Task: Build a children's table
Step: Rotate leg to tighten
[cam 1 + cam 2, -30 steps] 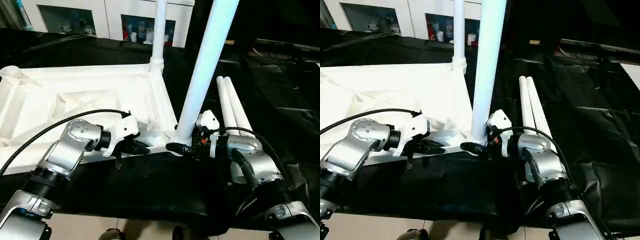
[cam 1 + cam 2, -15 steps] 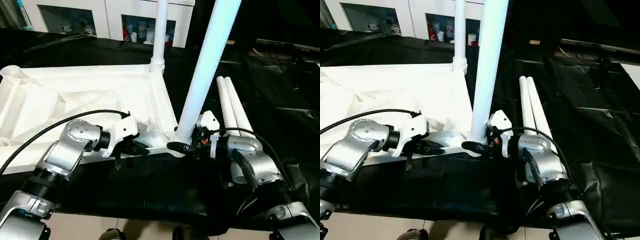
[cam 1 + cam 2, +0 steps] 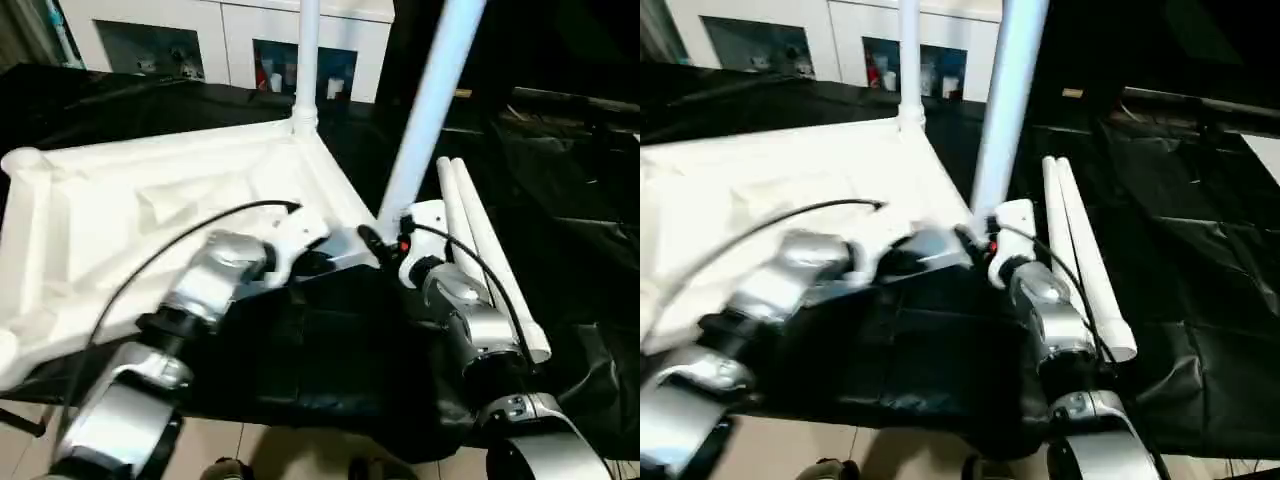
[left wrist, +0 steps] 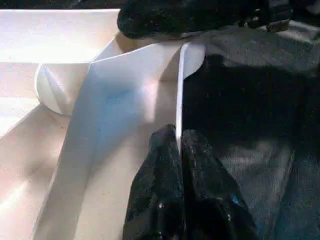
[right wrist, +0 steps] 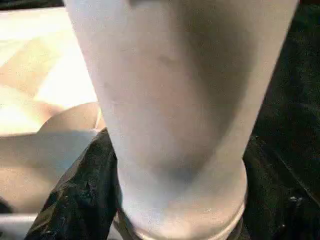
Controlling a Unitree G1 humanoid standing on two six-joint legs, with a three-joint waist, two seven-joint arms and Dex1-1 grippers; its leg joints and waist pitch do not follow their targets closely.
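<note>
The children's table top (image 3: 120,210) lies upside down on black cloth, ribbed underside up. One white leg (image 3: 306,60) stands in its far corner socket. A second leg (image 3: 432,110) rises from the near right corner, leaning right. My right gripper (image 3: 378,243) is shut on its base, with one black finger (image 5: 75,200) pressed against the tube. My left gripper (image 4: 179,142) is shut on the thin rim of the top (image 4: 125,100), just left of that corner. Two more legs (image 3: 480,250) lie side by side on the cloth to the right.
Black cloth (image 3: 330,350) covers the work surface, and its front edge drops to a pale floor (image 3: 270,450). White cabinets (image 3: 250,40) stand behind. A black cable (image 3: 150,270) arcs over my left forearm. Dark equipment (image 3: 570,100) sits at the far right.
The camera has tipped and shifted. Both grippers have gone farther out with the top's near right corner, the top has swung a little, and the held leg leans more to the right.
</note>
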